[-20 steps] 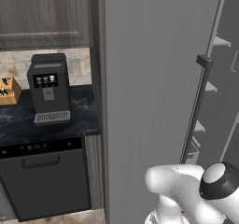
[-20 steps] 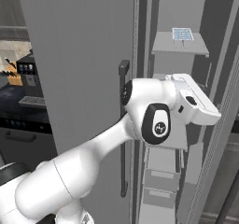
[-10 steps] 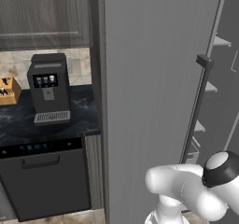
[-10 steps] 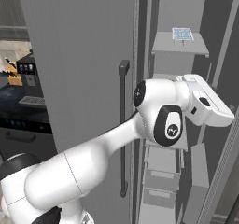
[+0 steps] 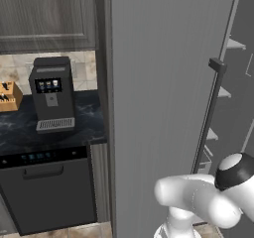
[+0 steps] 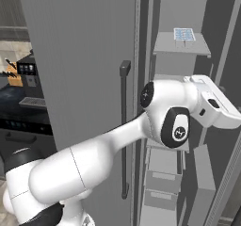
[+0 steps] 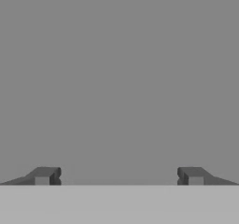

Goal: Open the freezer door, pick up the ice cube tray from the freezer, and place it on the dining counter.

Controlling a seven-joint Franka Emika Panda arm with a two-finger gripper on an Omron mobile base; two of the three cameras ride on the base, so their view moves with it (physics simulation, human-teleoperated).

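ice cube tray (image 6: 184,34): small, pale blue, little squares | lies flat on a freezer (image 6: 181,46) shelf, long side across | claw (image 7: 119,175): wide apart, holds nothing

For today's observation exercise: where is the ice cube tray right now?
In the right base view, the ice cube tray lies on an upper shelf inside the open freezer, towards the shelf's right side, above the robot's white hand.

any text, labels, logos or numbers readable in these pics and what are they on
No readable words or numbers.
Coffee machine: small lit icons on its screen, too blurred to read.
Dishwasher: faint lit marks on its control strip, too small to read.
Arm: round logo on a dark joint cap, a symbol, not legible text.
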